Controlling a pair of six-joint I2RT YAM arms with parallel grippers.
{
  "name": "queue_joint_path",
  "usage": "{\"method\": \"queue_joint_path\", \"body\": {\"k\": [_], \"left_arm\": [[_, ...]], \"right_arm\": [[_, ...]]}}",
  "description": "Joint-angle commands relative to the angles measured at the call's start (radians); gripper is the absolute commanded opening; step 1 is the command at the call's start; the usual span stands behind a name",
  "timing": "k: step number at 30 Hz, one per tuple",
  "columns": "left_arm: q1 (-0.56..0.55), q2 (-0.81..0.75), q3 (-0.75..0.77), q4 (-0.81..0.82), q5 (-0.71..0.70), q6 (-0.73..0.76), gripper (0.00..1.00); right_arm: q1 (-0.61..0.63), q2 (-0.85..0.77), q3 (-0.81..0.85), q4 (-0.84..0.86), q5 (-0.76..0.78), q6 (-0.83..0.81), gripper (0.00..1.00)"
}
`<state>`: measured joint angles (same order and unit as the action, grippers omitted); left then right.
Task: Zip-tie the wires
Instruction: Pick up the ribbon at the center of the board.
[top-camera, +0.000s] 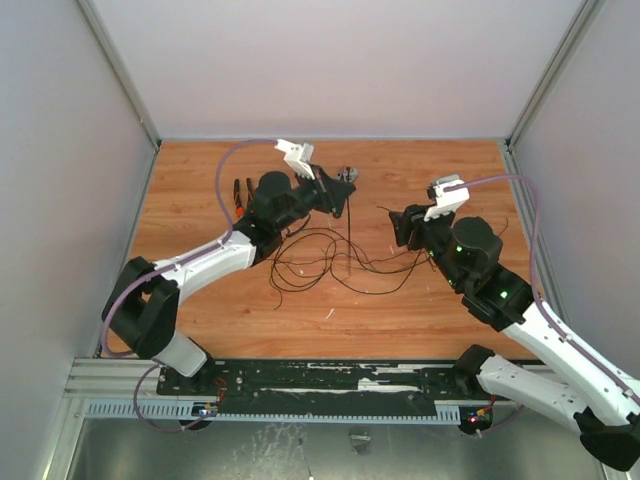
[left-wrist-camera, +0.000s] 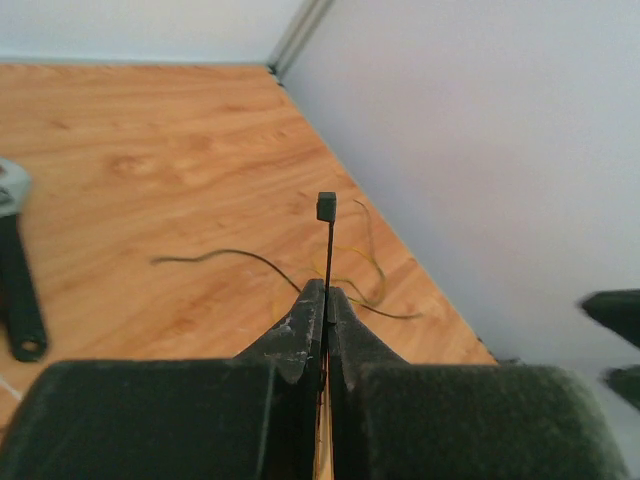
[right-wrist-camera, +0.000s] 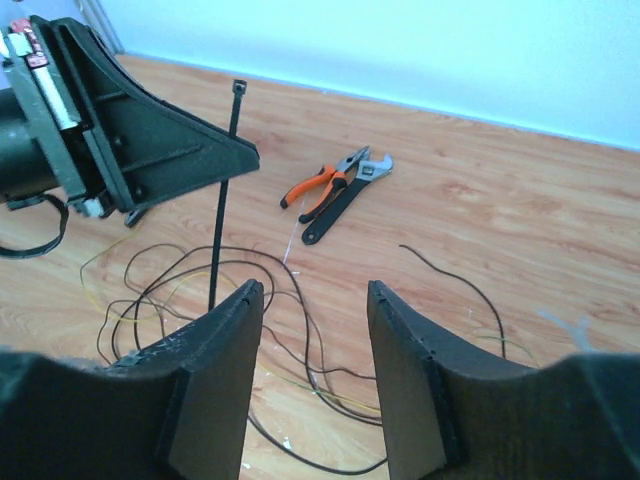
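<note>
My left gripper (left-wrist-camera: 327, 290) is shut on the zip tie (left-wrist-camera: 327, 245), a thin black strip that stands upright with its square head on top. From the right wrist view the zip tie (right-wrist-camera: 221, 215) hangs down from the left gripper (right-wrist-camera: 235, 155) towards the wires (right-wrist-camera: 300, 290), thin dark loops lying loose on the wooden table. My right gripper (right-wrist-camera: 314, 290) is open above those loops, just right of the strip, with nothing between its fingers. From above, the left gripper (top-camera: 343, 192) and right gripper (top-camera: 398, 226) face each other over the wires (top-camera: 330, 262).
Orange-handled pliers (right-wrist-camera: 322, 186) and a wrench (right-wrist-camera: 352, 192) lie side by side behind the wires. In the top view the pliers (top-camera: 241, 195) lie beside the wrench (top-camera: 347, 174) near the back. White walls enclose the table (top-camera: 430, 300).
</note>
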<state>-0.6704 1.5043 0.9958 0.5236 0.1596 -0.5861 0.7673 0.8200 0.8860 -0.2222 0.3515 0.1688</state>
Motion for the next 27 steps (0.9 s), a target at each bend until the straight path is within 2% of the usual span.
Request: {"method": "queue_joint_path", "body": {"k": [1,5,14,18,27], "left_arm": [[0.09,0.081,0.058,0.091,0.06,0.034,0.0],[0.139,0.189,0.121,0.181,0.102,0.004,0.0],[0.144,0.439,0.204,0.472,0.111,0.123,0.0],[0.143,0.532,0.285,0.519,0.132,0.151,0.0],[0.146,0.737,0.513,0.496,0.143,0.188,0.0]], "right_arm": [[-0.045,-0.037,-0.016,-0.044,-0.031,0.003,0.48],[-0.089,-0.038,-0.03,-0.058,-0.044,0.014,0.48],[-0.143,-0.032,-0.08,-0.019,-0.103,0.032,0.49],[-0.162,-0.03,-0.093,-0.009,-0.121,0.031,0.49],[-0.199,-0.012,-0.11,0.005,-0.165,0.023,0.49]]}}
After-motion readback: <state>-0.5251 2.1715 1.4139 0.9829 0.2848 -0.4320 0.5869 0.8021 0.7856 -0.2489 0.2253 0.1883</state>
